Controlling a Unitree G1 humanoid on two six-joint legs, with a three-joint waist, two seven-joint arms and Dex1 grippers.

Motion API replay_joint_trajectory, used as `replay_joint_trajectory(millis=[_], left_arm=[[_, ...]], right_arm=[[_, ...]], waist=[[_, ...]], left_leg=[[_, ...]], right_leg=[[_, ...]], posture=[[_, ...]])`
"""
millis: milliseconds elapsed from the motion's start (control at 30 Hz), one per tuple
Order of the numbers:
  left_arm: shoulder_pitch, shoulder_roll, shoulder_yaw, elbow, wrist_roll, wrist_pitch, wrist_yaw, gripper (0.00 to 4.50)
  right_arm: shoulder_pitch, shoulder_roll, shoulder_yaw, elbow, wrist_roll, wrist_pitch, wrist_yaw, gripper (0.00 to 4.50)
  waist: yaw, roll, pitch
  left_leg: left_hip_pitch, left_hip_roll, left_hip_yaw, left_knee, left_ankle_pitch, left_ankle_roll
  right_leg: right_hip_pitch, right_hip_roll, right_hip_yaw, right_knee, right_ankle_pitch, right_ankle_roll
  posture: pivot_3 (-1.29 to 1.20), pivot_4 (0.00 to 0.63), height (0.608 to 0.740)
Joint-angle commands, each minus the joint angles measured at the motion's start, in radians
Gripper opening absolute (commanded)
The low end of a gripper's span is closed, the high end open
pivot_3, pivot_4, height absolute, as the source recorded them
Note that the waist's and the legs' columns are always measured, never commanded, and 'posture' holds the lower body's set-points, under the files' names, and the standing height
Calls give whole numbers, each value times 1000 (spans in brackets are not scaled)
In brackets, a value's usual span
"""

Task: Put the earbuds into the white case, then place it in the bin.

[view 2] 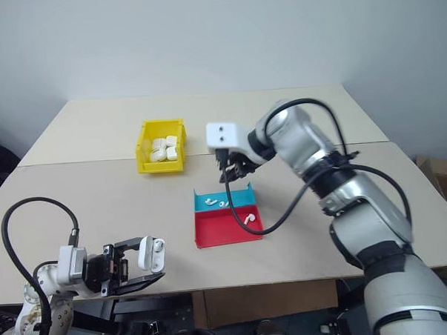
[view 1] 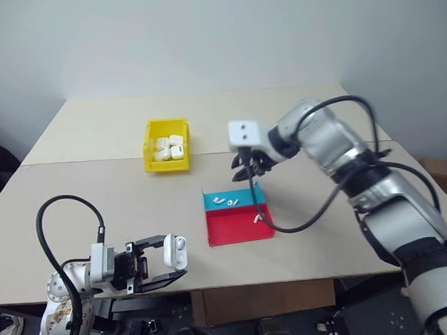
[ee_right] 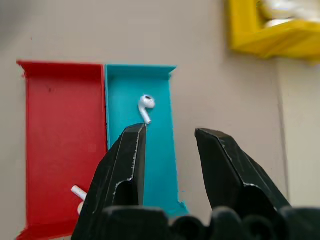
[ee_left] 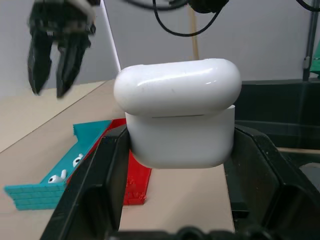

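Held the white case upright in the left gripper at the bench front edge. Hung the parted right gripper over the tray, earbuds inside. Yellow bin mid-bench, holding cases.

You see a flat blue-and-red tray on the beige table, near its front edge.

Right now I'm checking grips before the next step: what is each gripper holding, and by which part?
The left gripper clamps the white case by the sides of its lower body, lid open. The right gripper is open over the tray, holding nothing.
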Motion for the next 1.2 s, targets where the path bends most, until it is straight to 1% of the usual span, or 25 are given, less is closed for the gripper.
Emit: replay_joint_trajectory(millis=[33, 100, 233, 400, 533, 800, 1200], left_arm=[[28, -19, 0, -59, 11, -36, 44, 2772], [39, -27, -6, -70, 17, -44, 59, 2772], [66, -44, -15, -100, 32, -54, 97, 2772], [80, -49, -20, -107, 45, -73, 121, 2772], [96, -47, -24, -121, 49, -79, 140, 2772], [108, -42, -25, -131, 58, -91, 167, 2772], [130, -39, -25, -145, 70, -106, 194, 2772]], right_arm=[[-85, 73, 23, 162, -94, -133, 8, 1966], [-104, 110, 37, 238, -141, -206, -10, 1966], [-131, 195, 19, 381, -180, -324, -18, 1966], [-131, 261, 8, 492, -223, -450, -42, 1966], [-138, 310, 0, 565, -261, -469, -79, 1966], [-139, 372, -19, 669, -323, -502, -149, 1966], [-128, 399, -43, 729, -385, -504, -183, 1966]], waist=[[2, 0, 0], [4, 0, 0], [6, 0, 0], [8, 0, 0], [7, 0, 0], [8, 0, 0], [7, 0, 0]], left_leg=[[0, 0, 0, 0, 0, 0], [0, 0, 0, 0, 0, 0], [1, 0, 0, 0, 0, 0], [1, 0, 0, 0, 0, 0], [1, 0, 0, 0, 0, 0], [1, 0, 0, 0, 0, 0], [1, 0, 0, 0, 0, 0]], right_leg=[[0, 0, 0, 0, 0, 0], [0, 0, 0, 0, 0, 0], [0, 0, 0, 1, 0, 0], [0, 0, 0, 1, 0, 0], [0, 0, 0, 1, 0, 0], [0, 1, 0, 2, 0, 0], [0, 1, 0, 2, 0, 0]], posture=[[0, 150, 740], [0, 150, 740], [0, 150, 740], [0, 150, 740], [0, 150, 740], [0, 150, 740], [0, 150, 740]])
